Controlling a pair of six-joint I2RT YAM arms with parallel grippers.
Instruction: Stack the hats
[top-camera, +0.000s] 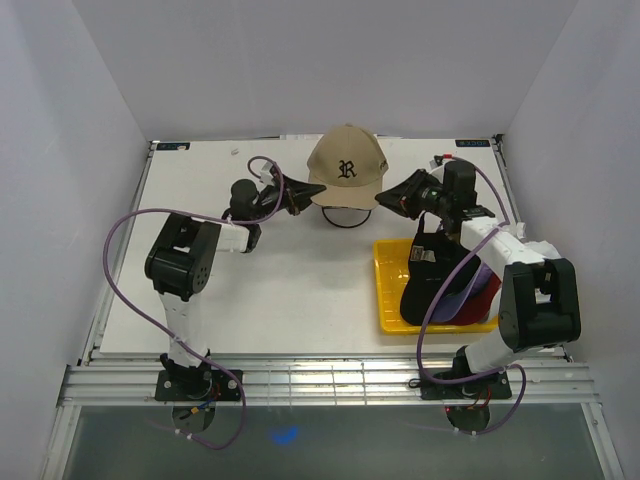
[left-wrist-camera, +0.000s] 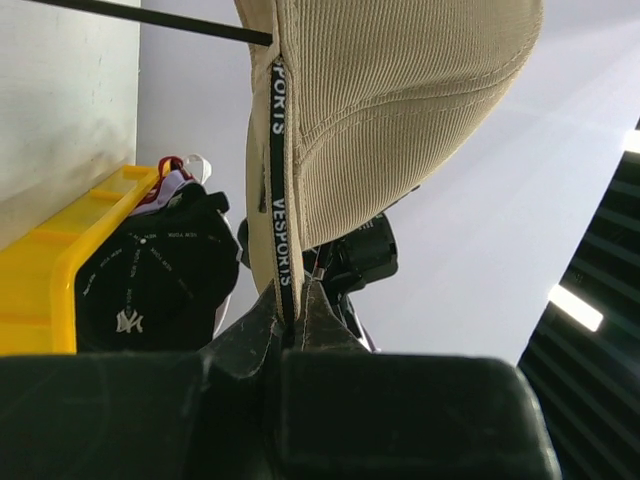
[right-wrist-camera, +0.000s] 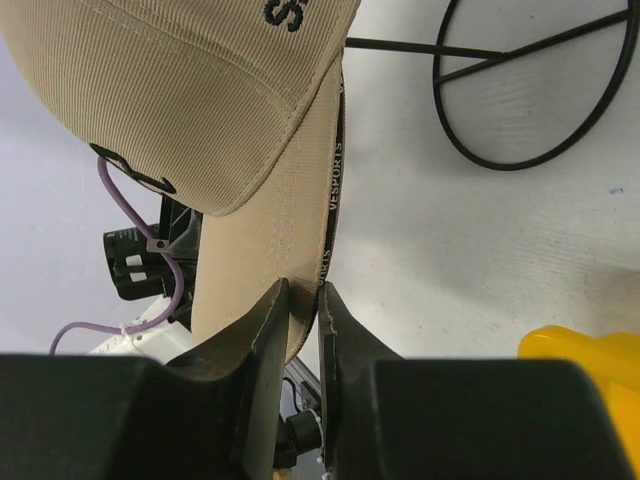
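Observation:
The tan hat (top-camera: 346, 165) is held over the black wire stand (top-camera: 345, 217) at the back middle of the table. My left gripper (top-camera: 298, 200) is shut on its lower rim from the left, the band pinched between the fingertips (left-wrist-camera: 290, 295). On the opposite side my right gripper (top-camera: 392, 198) is shut on the rim too, with tan fabric (right-wrist-camera: 180, 100) clamped in the jaws (right-wrist-camera: 303, 290). A black hat with a white NY logo (top-camera: 435, 270) lies on top of a purple hat (top-camera: 472, 283) and a red hat (top-camera: 488, 298) in the yellow tray (top-camera: 388, 290).
The stand's wire ring (right-wrist-camera: 530, 90) rests on the white tabletop under the tan hat. The yellow tray (left-wrist-camera: 40, 260) stands at the right front, beside the right arm's base. White walls close in the table at the back and on both sides.

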